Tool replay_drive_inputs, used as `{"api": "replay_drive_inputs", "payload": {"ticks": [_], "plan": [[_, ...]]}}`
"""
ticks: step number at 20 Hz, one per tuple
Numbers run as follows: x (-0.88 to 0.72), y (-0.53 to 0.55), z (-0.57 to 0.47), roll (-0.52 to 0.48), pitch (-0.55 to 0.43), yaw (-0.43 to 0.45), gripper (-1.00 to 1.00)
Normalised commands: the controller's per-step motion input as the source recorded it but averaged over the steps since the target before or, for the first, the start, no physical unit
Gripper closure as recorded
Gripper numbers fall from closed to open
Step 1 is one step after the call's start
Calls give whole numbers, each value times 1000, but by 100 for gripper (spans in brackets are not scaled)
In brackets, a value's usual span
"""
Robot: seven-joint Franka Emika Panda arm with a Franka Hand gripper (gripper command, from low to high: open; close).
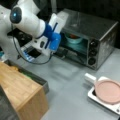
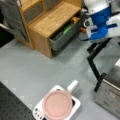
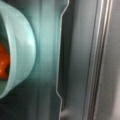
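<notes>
The tool (image 1: 64, 37) is in front of the grey toaster oven (image 1: 100, 32) near the teal bowl (image 1: 74, 39); whether it is clenched, I cannot tell

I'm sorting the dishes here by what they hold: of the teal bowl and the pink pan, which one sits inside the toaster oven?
The teal bowl, holding something orange, sits inside the toaster oven; the pink pan rests on a white hob outside it.

The white arm comes in from a front view's upper left, bent at a joint with a lit blue ring, and slopes down toward that view's right. Its blue and white wrist section ends in the hand (image 1: 61, 20), pointing down and right. The fingers seem hidden, so their spread is unclear.
</notes>
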Motion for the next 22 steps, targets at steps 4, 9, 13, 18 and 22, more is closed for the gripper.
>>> {"api": "replay_drive_inputs", "payload": {"ticks": [4,9,13,18,22], "plan": [[-168,-275,-301,25,-133,29,-100],[-76,-283,-318,-44,-145,65,-100],[47,-250,-302,-47,-126,95,-100],[106,-264,-208,16,-89,106,-100],[143,-277,-80,86,-62,97,-100]]}}
